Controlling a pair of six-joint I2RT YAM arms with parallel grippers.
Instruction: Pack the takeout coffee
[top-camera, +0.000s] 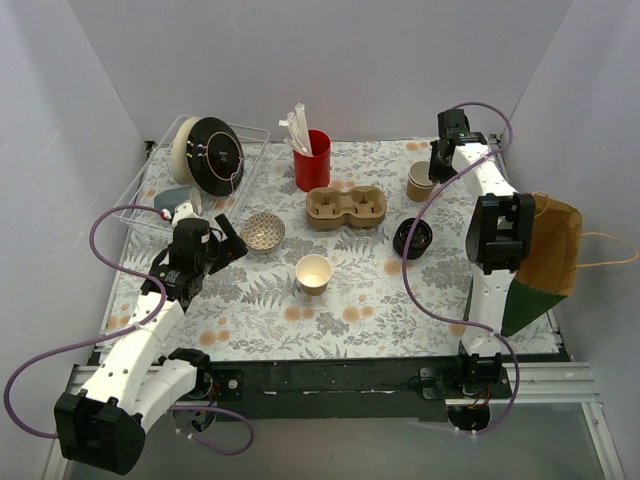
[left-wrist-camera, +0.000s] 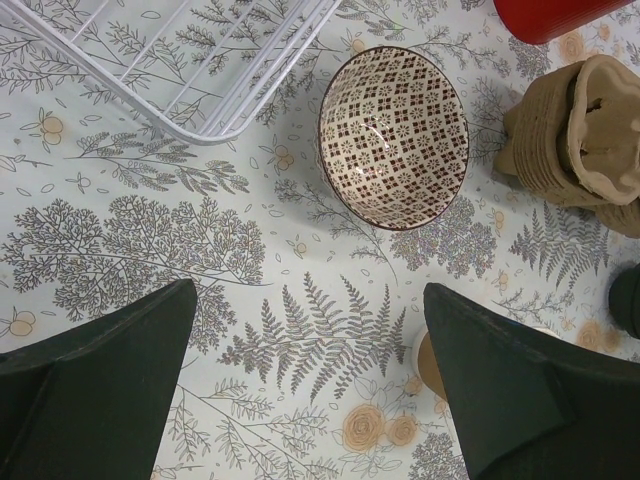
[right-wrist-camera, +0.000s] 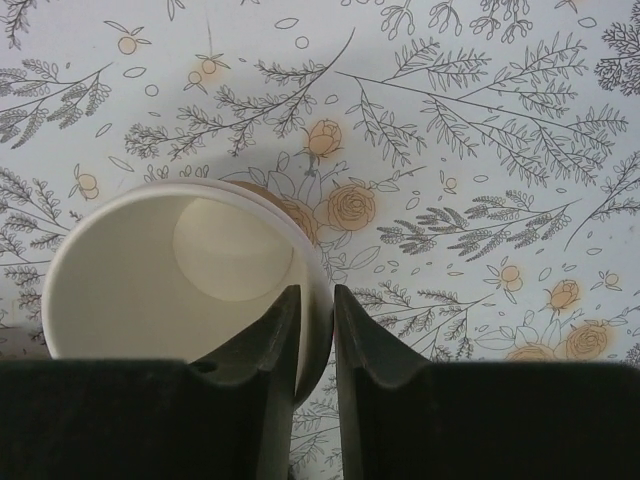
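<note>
The brown kraft cup (top-camera: 420, 182) stands lidless at the back right; the right wrist view shows its white inside (right-wrist-camera: 180, 280). My right gripper (top-camera: 438, 165) is opening around the cup's rim, one finger inside and one outside the wall, as the right wrist view (right-wrist-camera: 312, 310) shows. The round black lid (top-camera: 413, 237) lies apart on the cloth in front of the cup. My left gripper (top-camera: 218, 245) is open and empty above the cloth at the left; its wrist view (left-wrist-camera: 310, 390) shows only cloth between the fingers.
A paler tan lidless cup (top-camera: 313, 273) stands mid-table. A pulp cup carrier (top-camera: 346, 207), red cup with straws (top-camera: 312, 160) and patterned bowl (top-camera: 263, 230) sit behind it. Wire rack (top-camera: 150, 190) with plates and a grey-blue mug (top-camera: 172, 200) at left. Paper bag (top-camera: 550, 245) at right.
</note>
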